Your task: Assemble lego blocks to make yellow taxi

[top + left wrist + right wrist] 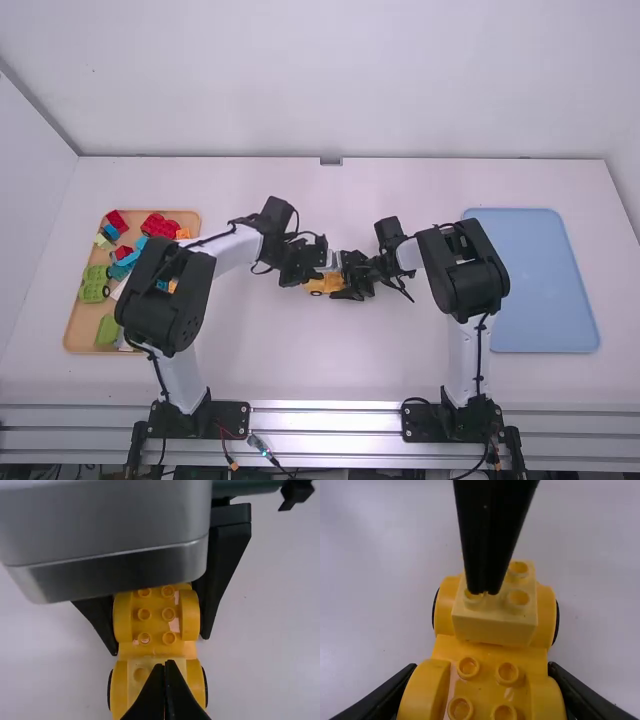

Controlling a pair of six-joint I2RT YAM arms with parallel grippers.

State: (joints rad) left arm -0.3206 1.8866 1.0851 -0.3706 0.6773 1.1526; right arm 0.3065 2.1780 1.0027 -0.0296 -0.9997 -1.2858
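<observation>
Clamping the yellow wheeled chassis [487, 652] at three o'clock: right fingers [221, 567]. Left fingers [487, 540], together at nine, could tilt the pale-yellow brick [495, 629] by off-centre pressing.

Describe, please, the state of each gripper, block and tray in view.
Left gripper: jaws shut, over the pale block.
Right gripper: jaws part open on the car base.
Car base: studs up, held.
Pale block: seated on the base.
Wooden tray: holding loose blocks.
Blue tray: lying flat.
</observation>
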